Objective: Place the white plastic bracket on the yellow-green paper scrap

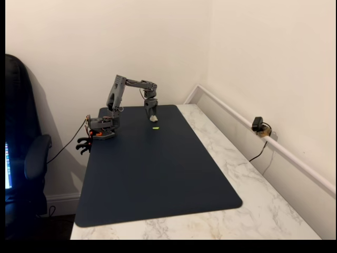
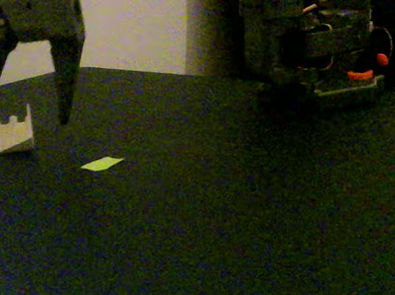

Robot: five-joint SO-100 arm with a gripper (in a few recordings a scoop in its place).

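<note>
Item: gripper (image 2: 22,121), dark grey, two-fingered. In the low fixed view it hangs at upper left with its fingers (image 2: 63,72) spread wide, tips pointing down and just above the mat. Nothing is clamped between them. In the high fixed view the same gripper (image 1: 152,119) hangs at the end of the folded arm near the mat's far edge; finger spacing cannot be told there.

Item: white plastic bracket (image 2: 13,134), small, off-white, angular, notched along its top edge. It rests on the mat, standing tilted, below and between the spread fingertips, nearer the left one. Whether the left tip touches it cannot be told. Too small to make out in the high view.

Item: yellow-green paper scrap (image 2: 102,164), flat sliver lying on the mat. In the low view it sits at about 4 o'clock from the bracket, near but apart from it. In the high view the scrap (image 1: 155,127) lies just at 6 o'clock from the gripper.

Item: dark blue mat (image 1: 158,174), covering most of a white marbled tabletop (image 1: 253,174).

Item: arm base (image 1: 102,126), clamped at the mat's far left corner, with orange parts showing.

Item: small black camera (image 1: 258,125) on the ledge at right, cable trailing down.
</note>
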